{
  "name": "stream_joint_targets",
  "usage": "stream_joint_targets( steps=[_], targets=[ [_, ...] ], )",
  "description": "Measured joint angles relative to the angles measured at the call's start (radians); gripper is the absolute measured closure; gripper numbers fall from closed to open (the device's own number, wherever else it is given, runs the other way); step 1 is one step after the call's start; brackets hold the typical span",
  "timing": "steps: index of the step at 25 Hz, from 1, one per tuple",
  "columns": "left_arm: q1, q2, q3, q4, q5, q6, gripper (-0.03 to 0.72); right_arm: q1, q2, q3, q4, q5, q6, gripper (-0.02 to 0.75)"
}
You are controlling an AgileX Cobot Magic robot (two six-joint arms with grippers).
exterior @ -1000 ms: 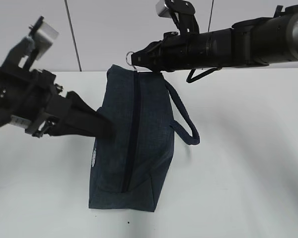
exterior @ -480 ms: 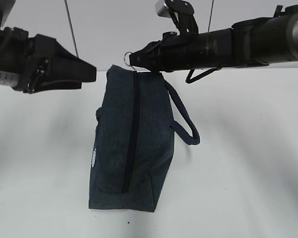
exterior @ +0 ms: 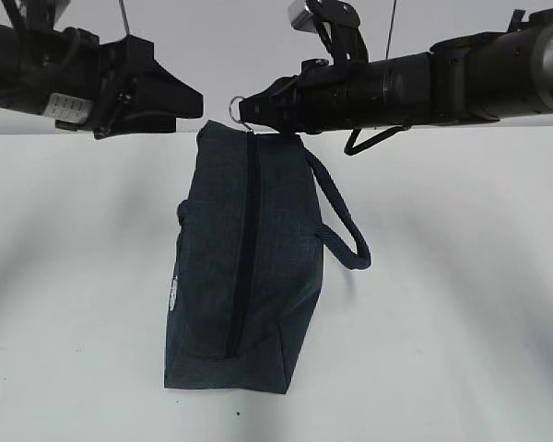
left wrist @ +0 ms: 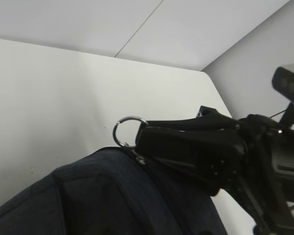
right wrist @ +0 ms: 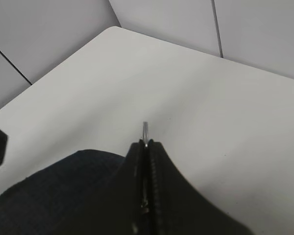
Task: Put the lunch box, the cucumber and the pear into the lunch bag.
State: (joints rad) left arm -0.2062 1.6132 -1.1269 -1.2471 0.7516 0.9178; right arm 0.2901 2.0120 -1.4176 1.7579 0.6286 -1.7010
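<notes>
The navy lunch bag point(exterior: 249, 267) is held upright on the white table with its zipper closed down the front. My right gripper point(exterior: 249, 110) is shut on the metal ring pull point(exterior: 237, 107) at the bag's top end. The ring also shows in the left wrist view point(left wrist: 127, 131) and edge-on in the right wrist view point(right wrist: 145, 129). My left gripper point(exterior: 189, 106) hangs in the air just left of the bag's top corner, touching nothing. Its fingers read as one dark wedge. The lunch box, cucumber and pear are out of view.
The bag's padded loop handle point(exterior: 346, 230) hangs in the air from its right side. The white table point(exterior: 461, 304) ends at a grey wall behind, with its rounded far corner in the wrist views point(right wrist: 112, 29).
My left gripper has left the bag's left side and risen, level with the bag's top end. The right gripper and bag have not moved.
</notes>
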Motion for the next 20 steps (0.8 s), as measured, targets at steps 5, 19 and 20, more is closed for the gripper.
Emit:
stream_joint_targets(
  steps=[5,19,20],
  targets=[
    [0.001,0.063,-0.019,0.001,0.002,-0.001,0.348,0.000,0.000,0.000,0.000,0.000,0.000,0.732],
    [-0.047,0.118,-0.027,0.011,-0.032,-0.001,0.424,0.000,0.000,0.000,-0.002,0.000,0.001,0.732],
    [-0.047,0.118,-0.027,0.019,-0.033,-0.001,0.489,0.000,0.000,0.000,-0.002,0.000,0.001,0.732]
  ],
)
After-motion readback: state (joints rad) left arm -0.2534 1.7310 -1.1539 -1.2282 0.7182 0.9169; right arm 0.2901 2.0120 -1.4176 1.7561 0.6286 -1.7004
